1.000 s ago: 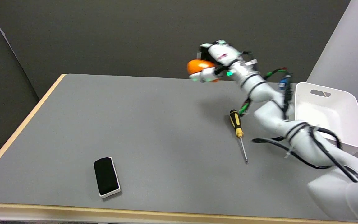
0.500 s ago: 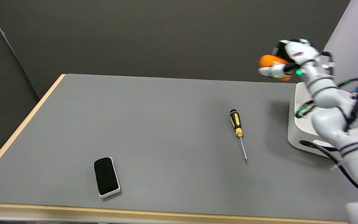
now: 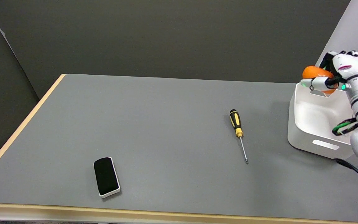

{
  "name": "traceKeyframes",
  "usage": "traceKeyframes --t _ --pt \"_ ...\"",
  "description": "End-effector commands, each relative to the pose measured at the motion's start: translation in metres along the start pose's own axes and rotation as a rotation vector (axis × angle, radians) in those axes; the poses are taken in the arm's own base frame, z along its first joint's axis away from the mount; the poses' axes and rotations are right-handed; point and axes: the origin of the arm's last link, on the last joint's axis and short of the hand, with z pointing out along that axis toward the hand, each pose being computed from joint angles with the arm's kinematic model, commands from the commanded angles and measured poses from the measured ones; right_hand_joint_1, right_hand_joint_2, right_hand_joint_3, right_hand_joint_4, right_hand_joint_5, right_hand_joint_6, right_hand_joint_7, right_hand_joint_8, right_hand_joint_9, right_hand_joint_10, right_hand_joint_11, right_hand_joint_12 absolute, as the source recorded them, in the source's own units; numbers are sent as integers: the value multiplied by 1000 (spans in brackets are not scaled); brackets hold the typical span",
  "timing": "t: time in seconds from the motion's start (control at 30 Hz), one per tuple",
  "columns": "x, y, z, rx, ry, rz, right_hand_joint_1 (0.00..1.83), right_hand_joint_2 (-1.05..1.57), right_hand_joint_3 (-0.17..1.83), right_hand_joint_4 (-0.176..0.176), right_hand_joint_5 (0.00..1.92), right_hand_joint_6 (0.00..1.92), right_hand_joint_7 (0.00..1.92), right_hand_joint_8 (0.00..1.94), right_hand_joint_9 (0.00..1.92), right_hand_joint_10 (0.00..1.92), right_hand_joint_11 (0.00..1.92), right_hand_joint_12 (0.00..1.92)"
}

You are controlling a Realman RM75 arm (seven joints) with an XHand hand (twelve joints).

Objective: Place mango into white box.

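Your right hand (image 3: 334, 76) is gripping the mango (image 3: 316, 74), with its fingers (image 3: 314, 83) wrapping around the front of the orange fruit and the white palm sitting behind it. You are holding the mango in the air over the far rim of the white box (image 3: 309, 137), above the slot handle in its far wall (the fruit is not yet touching the box). The box itself is sitting at the right end of the grey bench (image 3: 154, 124), open side up, with your white forearm crossing over its right part. To the left of the box, well apart from it, a screwdriver (image 3: 238, 130) with a black-and-yellow handle is lying flat on the bench, its metal tip pointing toward the near edge. Much farther left of the box, near the front edge, a black eraser (image 3: 106, 176) in a white casing is resting on the bench.
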Motion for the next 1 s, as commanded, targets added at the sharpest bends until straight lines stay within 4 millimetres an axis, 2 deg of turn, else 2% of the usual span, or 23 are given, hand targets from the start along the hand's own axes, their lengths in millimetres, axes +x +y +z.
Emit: traceKeyframes --t 0.03,0.07,0.1,0.13,0.17,0.2,0.23,0.3,0.37,0.43,0.5,0.57,0.63,0.7,0.8,0.87,1.0 --pt "-65 15 -41 30 -181 -82 1142 1177 280 -96 537 1553 763 1576 746 1489 160 1921" --pt "-72 17 -42 22 -200 -68 1139 1191 260 -99 531 1550 757 1588 737 1483 170 1921" --pt "-79 19 -44 9 -219 -36 1183 1162 286 -73 496 1380 743 1566 745 1437 154 1921" --pt "-83 20 -45 3 -230 -8 1250 1112 337 -34 448 1132 726 1526 762 1373 125 1921" --pt "-89 22 -46 -13 -242 41 1207 1007 477 -15 364 848 655 1317 700 1266 141 1858" --pt "-92 23 -47 -22 -245 100 972 827 752 -37 234 556 502 848 510 1103 236 1695" --pt "-94 24 -47 -26 -245 133 815 708 925 -51 143 362 390 537 377 982 289 1575" --pt "-99 29 -49 -39 -223 260 742 675 931 -51 89 277 270 423 265 850 222 1427" --pt "-100 31 -51 -36 -184 354 621 630 958 -50 42 127 65 244 50 658 88 1134" --pt "-100 31 -53 -24 -132 433 627 641 942 -49 0 150 21 215 10 585 28 1098" --pt "-100 27 -55 -2 -83 498 844 547 946 -54 45 2 22 37 5 350 64 881" --pt "-93 18 -55 46 -11 548 665 609 914 -56 3 113 1 76 0 312 5 967" --pt "-84 9 -55 86 55 584 843 558 943 -68 50 56 26 12 1 279 26 837" --pt "-70 -6 -55 145 136 627 863 582 967 -72 70 65 47 -1 12 257 22 824" --pt "-46 -37 -57 265 255 734 633 616 947 -59 45 234 44 197 -1 423 -1 969" --pt "-29 -61 -60 350 317 805 609 643 938 -53 56 288 56 268 0 540 -1 981" --pt "-10 -89 -67 462 362 856 534 654 975 -51 79 357 120 364 26 678 -1 1056"
